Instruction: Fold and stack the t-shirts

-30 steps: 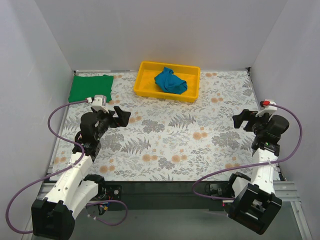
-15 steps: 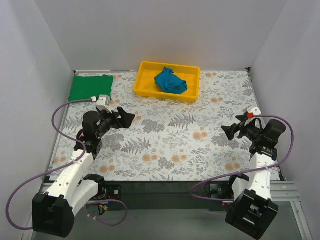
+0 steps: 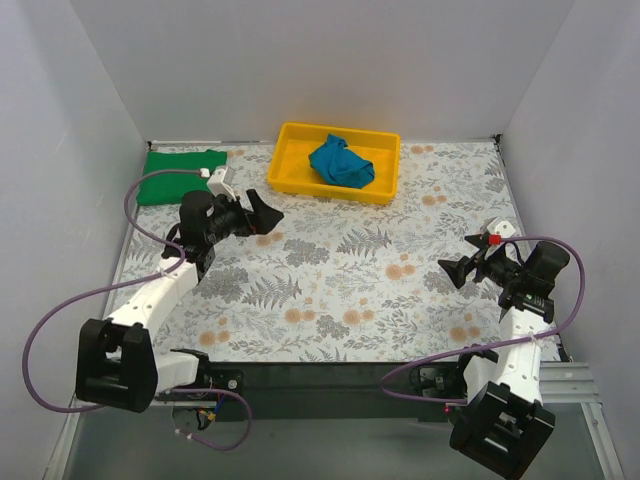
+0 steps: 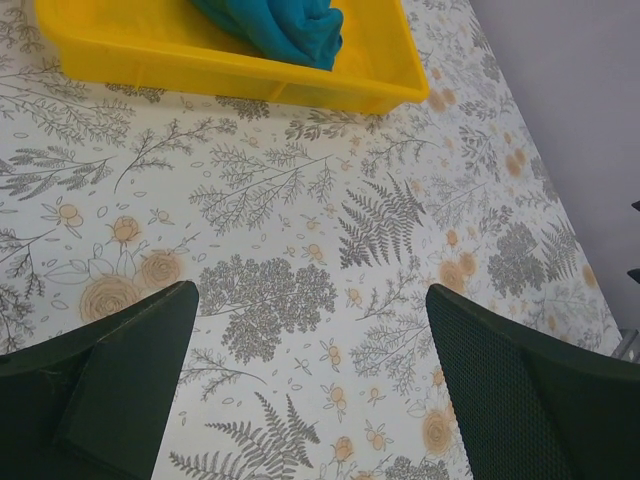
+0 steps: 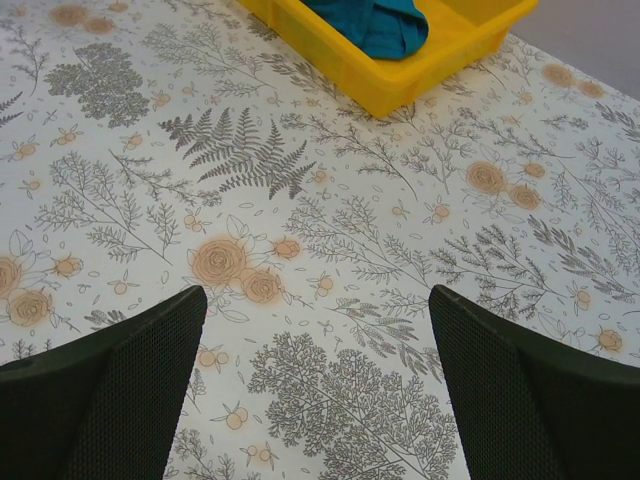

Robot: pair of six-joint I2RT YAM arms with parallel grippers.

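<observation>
The teal-blue t-shirt (image 3: 340, 162) lies crumpled in the yellow tray (image 3: 290, 170) at the back middle; it also shows in the left wrist view (image 4: 280, 25) and the right wrist view (image 5: 375, 22). The bright green t-shirt (image 3: 172, 176) lies folded flat at the back left corner, partly behind the left arm. My left gripper (image 3: 264, 213) is open and empty, above the cloth just in front of the tray's left end. My right gripper (image 3: 456, 269) is open and empty over the right side of the table, pointing left.
The table has a floral cloth (image 3: 350, 270). Grey walls close in the left, back and right sides. Purple cables loop beside both arms at the near edge.
My left gripper has moved back and to the right, toward the tray. My right gripper has swung left and down, a little toward the table's middle.
</observation>
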